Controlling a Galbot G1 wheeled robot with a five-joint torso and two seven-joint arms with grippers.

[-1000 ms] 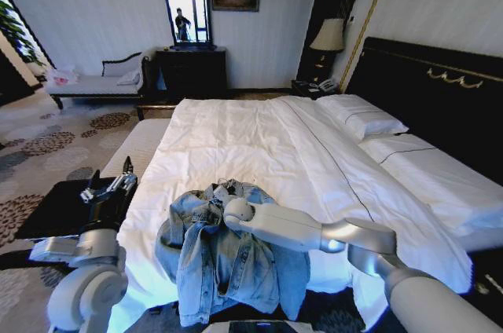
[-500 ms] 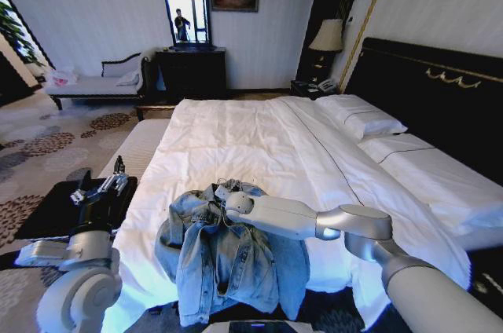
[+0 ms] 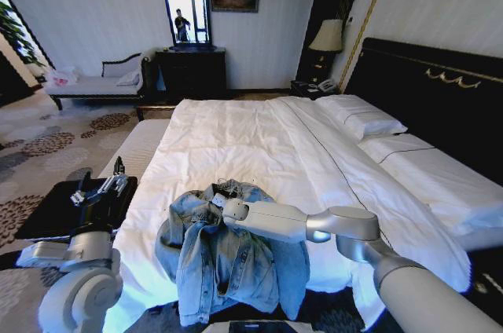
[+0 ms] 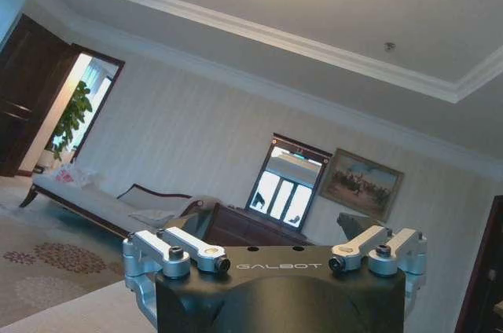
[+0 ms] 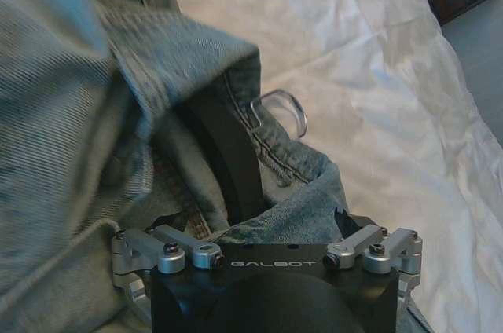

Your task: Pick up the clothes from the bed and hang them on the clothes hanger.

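Note:
The clothes, a light blue denim jacket [image 3: 224, 262], lie crumpled on the near side of the bed [image 3: 236, 137] and hang partly over its edge. My right arm reaches across from the right, and my right gripper [image 3: 222, 198] is buried in the collar folds. The right wrist view has a black hanger [image 5: 232, 164] with a clear hook standing between denim folds [image 5: 71, 113], the gripper [image 5: 263, 125] open at the fabric. My left gripper [image 3: 100, 184] is raised, open and empty, left of the bed, pointing forward. The clothes hanger is partly in view.
A low black table [image 3: 47, 211] sits under my left arm, with a white bench [image 3: 137, 148] beside the bed. A chaise [image 3: 94, 85], dark dresser [image 3: 189, 70] and lamp [image 3: 328, 34] stand against the far wall. The black headboard [image 3: 424, 89] is on the right.
My right gripper has pushed slightly left and down into the jacket collar, and its elbow has dropped. My left arm shifted left a second ago, then held still.

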